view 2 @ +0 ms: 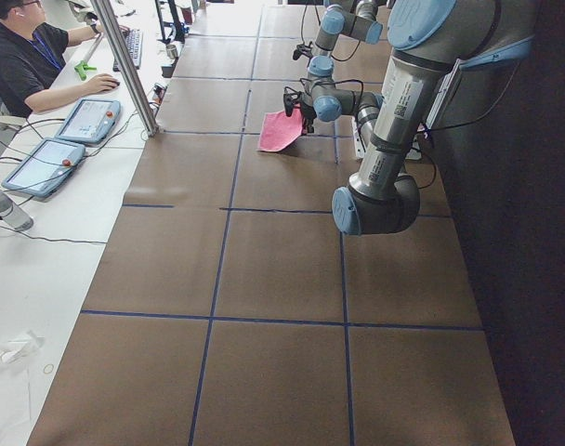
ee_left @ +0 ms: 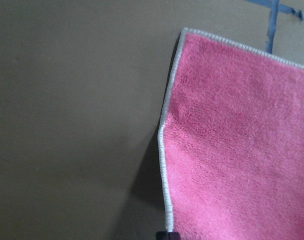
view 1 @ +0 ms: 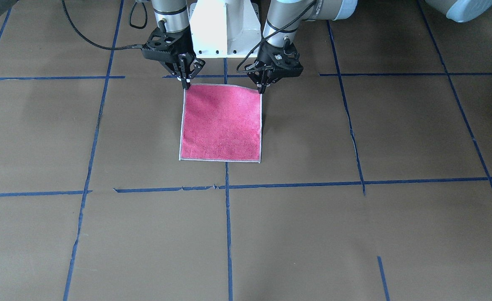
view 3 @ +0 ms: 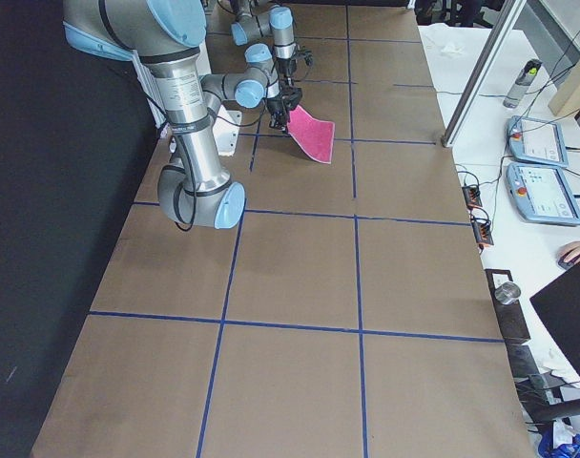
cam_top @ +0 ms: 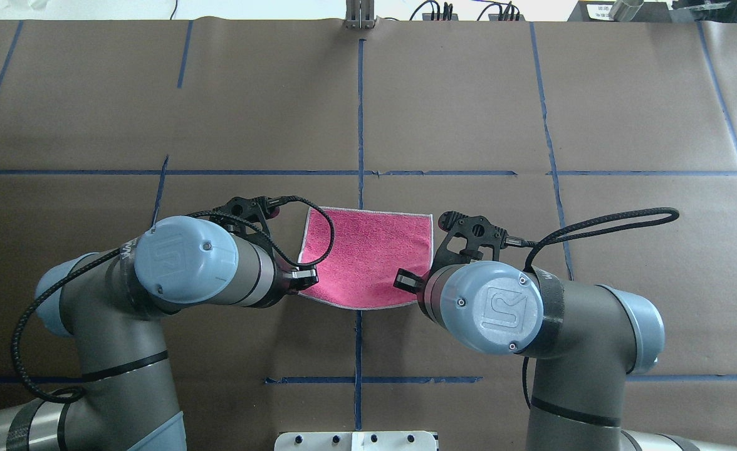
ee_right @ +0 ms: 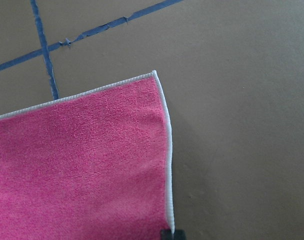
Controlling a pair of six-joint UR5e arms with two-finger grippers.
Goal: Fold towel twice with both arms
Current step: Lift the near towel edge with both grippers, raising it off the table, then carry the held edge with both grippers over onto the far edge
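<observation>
The towel [view 1: 223, 123] lies pink face up with a pale stitched border, just in front of the robot base. Its edge towards the robot is raised off the table; the opposite edge rests on the brown surface. My left gripper [view 1: 263, 88] is shut on the corner on my left side. My right gripper [view 1: 185, 86] is shut on the corner on my right side. In the overhead view the towel [cam_top: 368, 250] sags between the two wrists. The left wrist view shows the towel [ee_left: 242, 150] running down to a fingertip [ee_left: 167, 235]. The right wrist view shows the towel [ee_right: 82, 165] the same way.
The white pedestal base [view 1: 225, 27] stands right behind the grippers. Blue tape lines [view 1: 228, 217] cross the brown table cover. An operator [view 2: 22, 56] sits at a side bench with tablets [view 2: 87, 119]. A metal post [view 2: 124, 65] stands at the table's edge.
</observation>
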